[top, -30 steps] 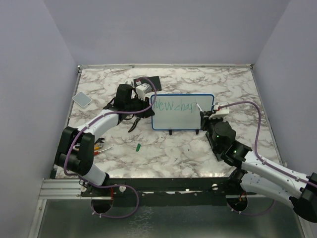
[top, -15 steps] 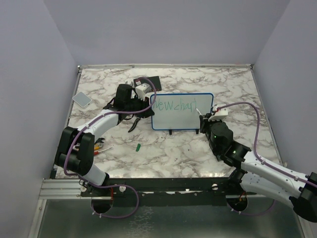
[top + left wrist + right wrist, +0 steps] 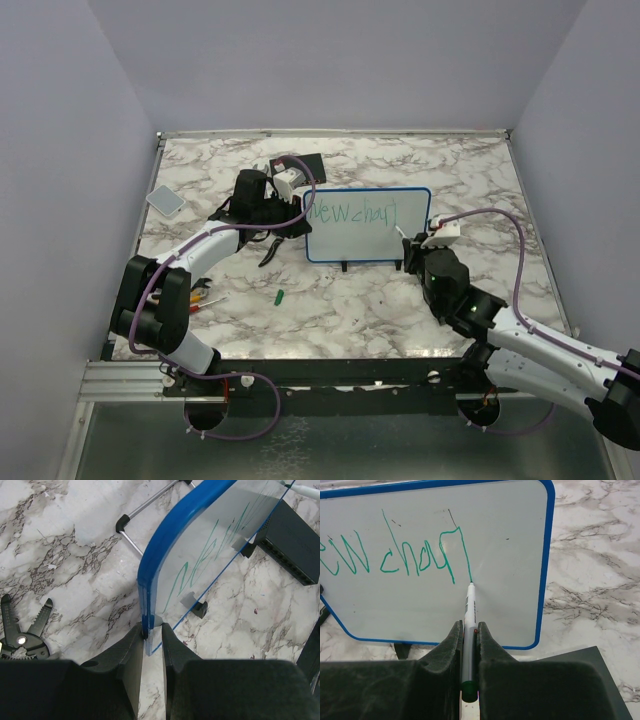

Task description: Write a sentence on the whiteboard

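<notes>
The right hand (image 3: 468,630) is clamped on a marker (image 3: 469,605), its tip touching the whiteboard (image 3: 515,590) straight ahead of it; the sentence (image 3: 395,555) lies leftward of the tip, bare board rightward, along the long axis; the left hand (image 3: 152,635) pinches the board's left rim, holding it standing on the tabletop (image 3: 65,545); the next letter, I'd judge, goes right.

Cropped and hidden
Your right wrist view cuts the whiteboard (image 3: 512,592) off at the left, losing the start of the sentence (image 3: 400,560); the marker (image 3: 470,607) is half buried in the right gripper (image 3: 469,628).
</notes>
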You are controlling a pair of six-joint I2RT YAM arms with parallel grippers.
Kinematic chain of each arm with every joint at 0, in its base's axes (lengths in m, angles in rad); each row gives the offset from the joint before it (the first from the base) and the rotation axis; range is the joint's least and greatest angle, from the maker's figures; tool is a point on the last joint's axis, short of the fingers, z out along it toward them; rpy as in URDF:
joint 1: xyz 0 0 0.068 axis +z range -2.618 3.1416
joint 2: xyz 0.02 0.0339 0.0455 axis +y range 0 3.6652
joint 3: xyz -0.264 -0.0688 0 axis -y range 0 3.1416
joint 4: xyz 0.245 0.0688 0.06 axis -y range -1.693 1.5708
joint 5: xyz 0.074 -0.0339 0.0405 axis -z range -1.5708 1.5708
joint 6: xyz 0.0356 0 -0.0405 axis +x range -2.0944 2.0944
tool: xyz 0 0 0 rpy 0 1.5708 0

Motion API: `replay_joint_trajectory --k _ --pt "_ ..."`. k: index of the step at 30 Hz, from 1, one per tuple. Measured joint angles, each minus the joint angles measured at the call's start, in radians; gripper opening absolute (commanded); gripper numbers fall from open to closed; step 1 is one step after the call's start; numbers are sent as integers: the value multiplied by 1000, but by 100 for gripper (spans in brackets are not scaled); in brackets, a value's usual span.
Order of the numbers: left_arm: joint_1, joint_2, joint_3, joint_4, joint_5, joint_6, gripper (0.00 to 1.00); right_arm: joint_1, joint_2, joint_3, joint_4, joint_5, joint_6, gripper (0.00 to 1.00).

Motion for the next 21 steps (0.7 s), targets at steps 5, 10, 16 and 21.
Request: replay_joint_trajectory --k 5,10,16,21 --pt "0 0 0 -1 0 0 21 0 -14 -1 -11 -8 0 0" --pt "-1 -2 0 -1 0 0 21 0 -87 -2 -25 -29 -2 1" --pt "-2 -4 0 -3 0 0 21 0 -147 -2 -23 -29 -8 1" --pt "-3 -5 0 -5 0 0 21 0 -150 -2 -12 -28 -36 1"
